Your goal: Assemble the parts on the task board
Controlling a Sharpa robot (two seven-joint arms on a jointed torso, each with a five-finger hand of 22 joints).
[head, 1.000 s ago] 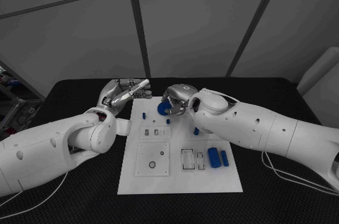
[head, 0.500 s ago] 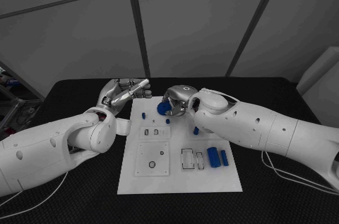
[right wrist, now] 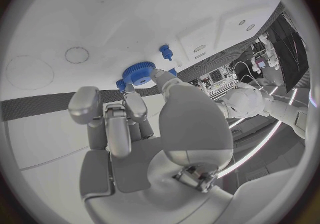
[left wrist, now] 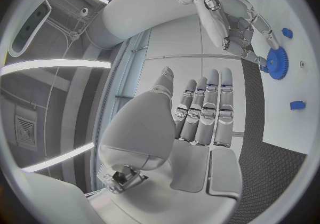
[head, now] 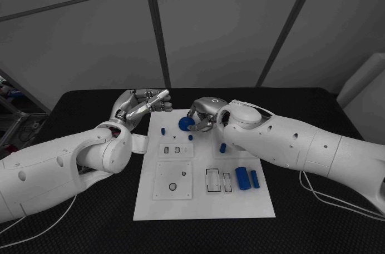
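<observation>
The white task board (head: 205,207) lies in the middle of the black table. My right hand (head: 205,111) reaches over the board's far end and has its thumb and fingertips at the edge of a blue gear (head: 186,123), low over the board. The right wrist view shows the gear (right wrist: 138,73) at the fingertips (right wrist: 157,76), beside a small blue peg (right wrist: 165,50). My left hand (head: 144,105) hovers by the board's far left corner, fingers straight and apart, holding nothing. The left wrist view shows that hand (left wrist: 193,122), the right hand (left wrist: 233,18) and the gear (left wrist: 277,64).
Small blue pegs stand on the board (head: 163,131), (head: 190,137), (head: 222,148). Two longer blue parts (head: 242,178), (head: 254,179) lie at its right, beside narrow slots (head: 212,180). A square plate (head: 172,180) with holes sits at the near left.
My right hand has shifted slightly to the right while the gear stayed in place. The left hand has stayed where it was.
</observation>
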